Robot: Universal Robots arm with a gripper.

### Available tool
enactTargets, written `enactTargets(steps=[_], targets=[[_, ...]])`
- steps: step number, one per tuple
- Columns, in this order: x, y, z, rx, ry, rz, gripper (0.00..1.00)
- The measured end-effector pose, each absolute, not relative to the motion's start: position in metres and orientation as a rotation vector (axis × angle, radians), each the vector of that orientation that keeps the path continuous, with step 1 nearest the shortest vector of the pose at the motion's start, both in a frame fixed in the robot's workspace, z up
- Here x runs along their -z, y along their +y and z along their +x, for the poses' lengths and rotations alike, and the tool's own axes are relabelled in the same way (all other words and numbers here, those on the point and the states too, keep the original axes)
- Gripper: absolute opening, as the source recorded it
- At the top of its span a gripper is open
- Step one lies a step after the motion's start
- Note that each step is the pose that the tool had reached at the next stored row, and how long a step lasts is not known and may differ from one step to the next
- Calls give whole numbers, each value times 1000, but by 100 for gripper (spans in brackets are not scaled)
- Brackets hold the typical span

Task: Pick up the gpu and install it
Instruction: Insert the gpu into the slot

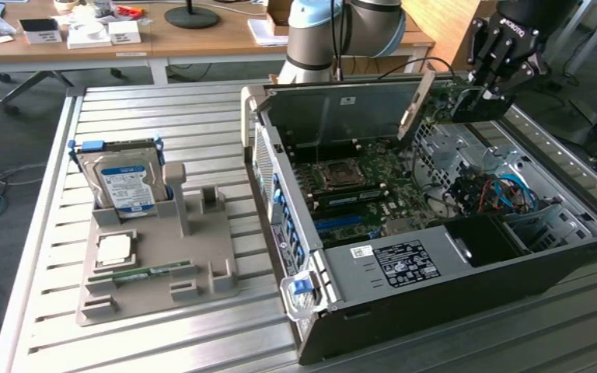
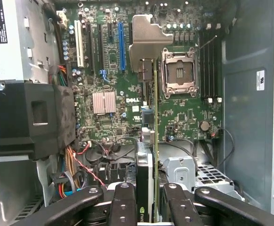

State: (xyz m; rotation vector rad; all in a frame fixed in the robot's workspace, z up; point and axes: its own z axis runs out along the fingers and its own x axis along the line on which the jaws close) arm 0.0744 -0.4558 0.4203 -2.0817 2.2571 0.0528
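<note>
Looking through the wrist camera, I've got the claw (image 2: 150, 214) clenched on the graphics card (image 2: 145, 174), one finger (image 2: 122, 202) against each face. The card sits edge-on between them, its black fan side facing one finger and its silver bracket (image 2: 146, 40) at the far end. Beneath it lies the motherboard (image 2: 103, 127), and along this line of sight the card's thin green edge falls between the blue slot (image 2: 121, 47) and the processor socket (image 2: 179, 70).

Over on the exterior view, the claw (image 1: 485, 97) hangs above the far end of the open computer case (image 1: 465, 280), with the graphics card (image 1: 452, 99) held up clear of the board, not seated. Its bracket (image 1: 418, 105) slants down toward the case. Well apart, toward the exterior view's left, a hard drive (image 1: 122, 183) stands upright in a grey holder (image 1: 143, 299) on the slatted metal table (image 1: 40, 233), and a memory stick (image 1: 148, 273) lies in the same holder.
</note>
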Motion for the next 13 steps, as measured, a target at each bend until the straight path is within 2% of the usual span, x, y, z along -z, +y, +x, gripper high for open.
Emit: enactTargets(steps=[13], targets=[[-420,-456,63,-53,2257,-2081,27]])
